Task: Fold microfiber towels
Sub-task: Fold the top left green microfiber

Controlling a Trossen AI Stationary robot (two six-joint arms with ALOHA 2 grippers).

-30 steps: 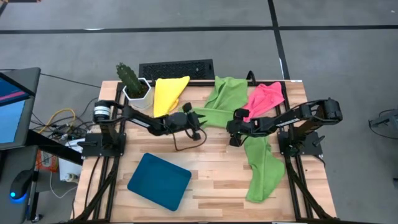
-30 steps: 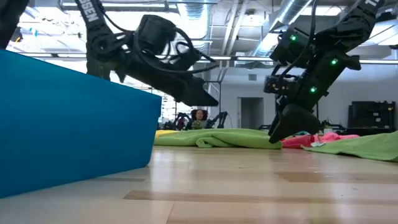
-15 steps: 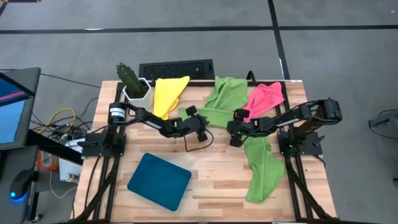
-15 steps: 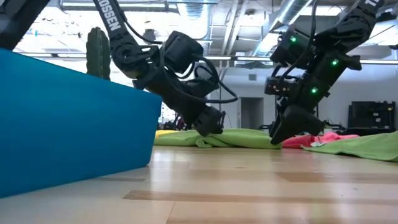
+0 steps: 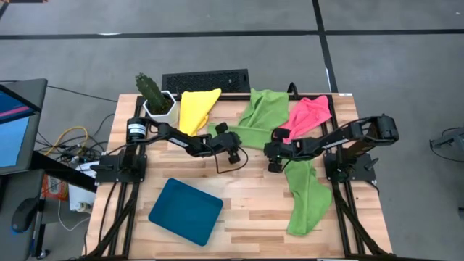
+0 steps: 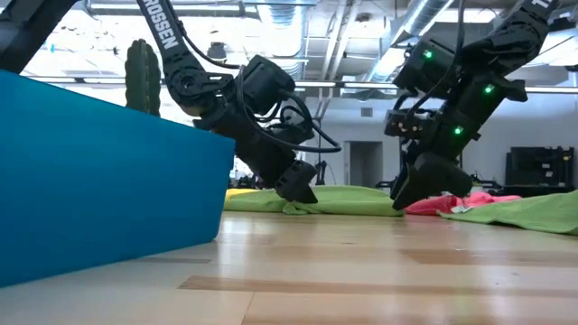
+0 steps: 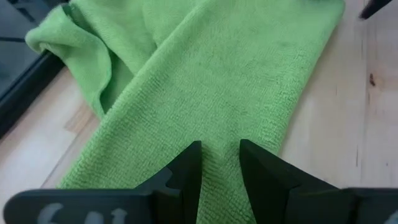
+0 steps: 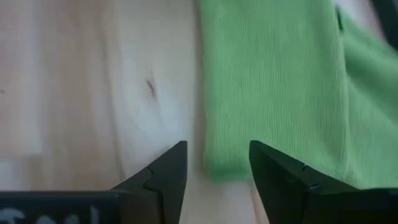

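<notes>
I work in a robotics laboratory or open technical workspace. Evidence: my two arms are bolted on black metal frames (image 5: 119,170) to a light wooden desk (image 5: 246,210) standing on a grey floor (image 5: 217,51) marked with dark tape lines. At the upper centre of the high view, a black keyboard (image 5: 206,80) lies at the desk edge. At the left edge are an angled monitor (image 5: 16,127) and loose cables (image 5: 69,145). The low view shows exposed ceiling ducts and pipes (image 6: 361,36), white walls and a dark doorway (image 6: 360,163) at centre. A potted cactus (image 5: 154,94) stands on the desk, upper left.
</notes>
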